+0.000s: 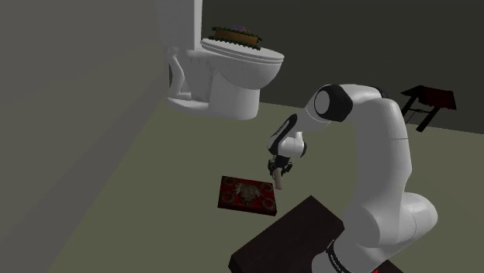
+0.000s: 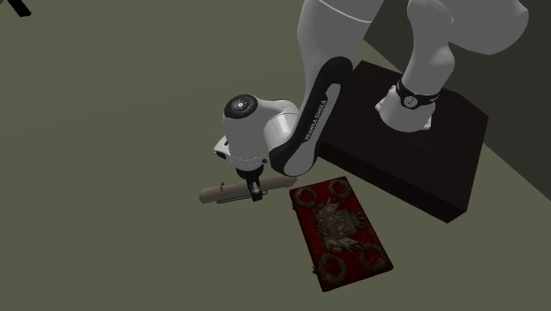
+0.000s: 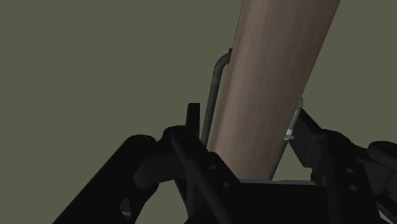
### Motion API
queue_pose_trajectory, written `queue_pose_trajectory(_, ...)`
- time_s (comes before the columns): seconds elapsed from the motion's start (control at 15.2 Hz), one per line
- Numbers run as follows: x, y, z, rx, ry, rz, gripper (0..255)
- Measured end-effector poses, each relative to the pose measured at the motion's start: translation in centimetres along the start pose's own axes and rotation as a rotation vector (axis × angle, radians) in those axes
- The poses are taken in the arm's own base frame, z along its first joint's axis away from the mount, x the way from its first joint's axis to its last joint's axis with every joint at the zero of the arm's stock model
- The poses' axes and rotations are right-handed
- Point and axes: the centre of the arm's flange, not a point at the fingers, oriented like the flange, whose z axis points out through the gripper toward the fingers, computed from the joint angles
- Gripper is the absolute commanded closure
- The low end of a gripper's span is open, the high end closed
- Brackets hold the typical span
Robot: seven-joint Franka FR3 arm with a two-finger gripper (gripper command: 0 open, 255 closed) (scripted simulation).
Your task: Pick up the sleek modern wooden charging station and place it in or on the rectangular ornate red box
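Wood-brown and long, the charging station [image 2: 221,191] is in the gripper [image 2: 256,191]. The jaws are pinching one end of it, and the rest pokes out toward nine o'clock in the second exterior view. Look along the hand and the pale brown grain runs straight out from between the black fingers [image 3: 193,118], one on each side, with a thin grey wire rail [image 3: 216,83] down its edge. Olive floor [image 3: 95,63] lies beyond it.

The ornate red box [image 2: 340,228] lies flat on the floor, its carved lid facing up. It sits at about four o'clock from the gripper in the second exterior view, just beside it. The station is not over the box and not touching it. In the shoulder view the box is at eight o'clock from the gripper, close by.

The white arm [image 1: 380,155] bends down from its dark stand [image 2: 424,168], which sits at one o'clock from the box in the second exterior view. In the shoulder view, a white toilet [image 1: 233,74] stands against the wall at eleven o'clock from the gripper, well apart. A small dark table [image 1: 426,101] is out at two o'clock.
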Motion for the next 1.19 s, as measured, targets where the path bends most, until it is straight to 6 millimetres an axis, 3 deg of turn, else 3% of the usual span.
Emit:
queue_pose_trajectory(0.2, -0.1, 0.0, -0.6, 0.000, 0.000, 0.000, 255)
queue_pose_trajectory(1.19, 0.1, -0.1, -8.4, 0.000, 0.000, 0.000, 255)
